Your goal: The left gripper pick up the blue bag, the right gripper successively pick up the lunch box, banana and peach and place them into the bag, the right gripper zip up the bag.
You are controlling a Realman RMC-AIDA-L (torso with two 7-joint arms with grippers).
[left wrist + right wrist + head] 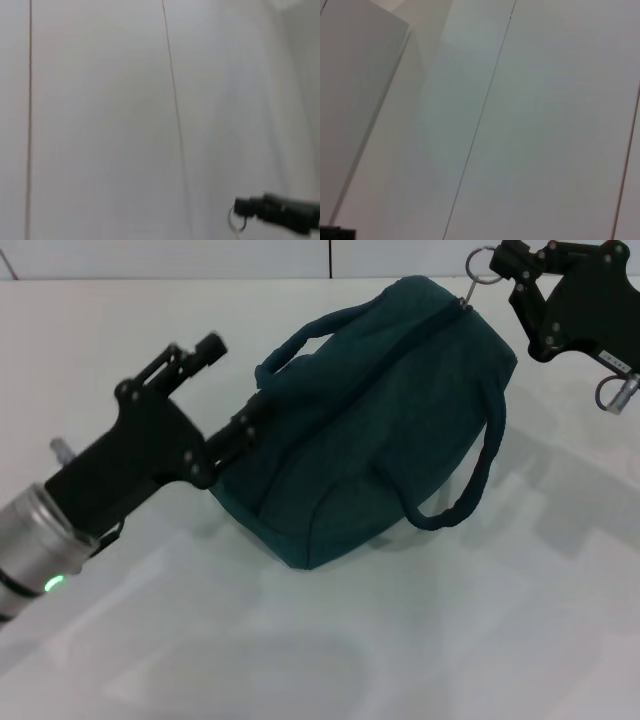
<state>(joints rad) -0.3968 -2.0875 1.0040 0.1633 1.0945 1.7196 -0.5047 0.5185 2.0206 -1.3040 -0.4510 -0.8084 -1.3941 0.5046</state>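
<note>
Dark teal fabric fills the middle of the head view: the blue bag [370,430], lying tilted on the white worktop [320,640], one end low toward the lower left, other end raised toward the upper right. Zipper line running along its top ridge, looks closed as far as visible. One rope handle [300,345] arching over the upper left side, the other handle [470,480] hanging in a loop at the right side, down to the worktop.

At the left of the frame, the left gripper [235,435], black, on a silver wrist with a green light, reaching from the lower left corner. Lower finger in front of the left end of the bag, upper finger pointing free above it; jaws apart, with nothing between them.

At the upper right corner, the right gripper [505,270], black with a small white label. Jaws together on the metal ring pull [482,268] at the raised end of the zipper, thin pull link stretched down from the ring to the bag.

Left wrist view: mostly pale wall with thin seams, and in the lower right corner the right gripper [245,206] seen far off, with the ring [235,220] hanging at its tip. Right wrist view: pale panels and seams, with a black gripper tip in the lower left corner.

Lunch box, banana and peach not visible anywhere.
</note>
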